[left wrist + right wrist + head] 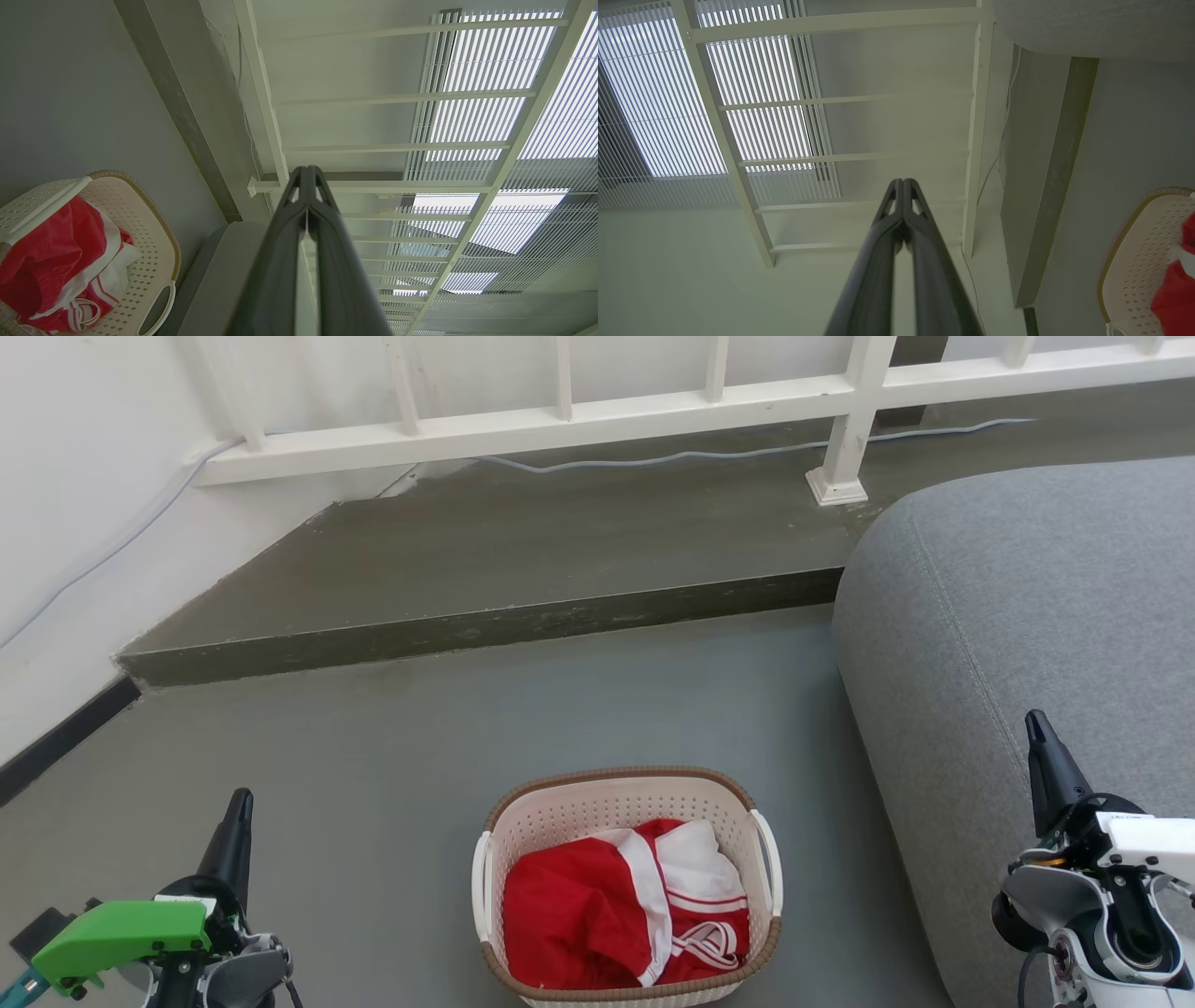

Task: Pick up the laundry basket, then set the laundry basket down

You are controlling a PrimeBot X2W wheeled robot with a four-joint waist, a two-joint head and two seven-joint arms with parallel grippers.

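The laundry basket (627, 887) rests on the grey floor at the bottom centre of the head view. It is cream-white and perforated, with a brown rim, white loop handles on both sides, and red and white clothing (625, 915) inside. The left wrist view has the laundry basket (145, 242) at lower left, and the right wrist view catches its edge (1134, 261) at lower right. My left gripper (240, 800) is shut and empty, well left of the basket. To the basket's right, my right gripper (1034, 721) is shut too, in front of the sofa. Both point away from me, fingertips together (307, 171) (902, 183).
A grey sofa (1036, 635) fills the right side, close to the basket. A raised concrete step (485, 625) crosses the floor behind the basket. A white railing (653, 401) with a post (845, 457) and a cable (653, 457) stand on it. A white wall (75, 504) is at left.
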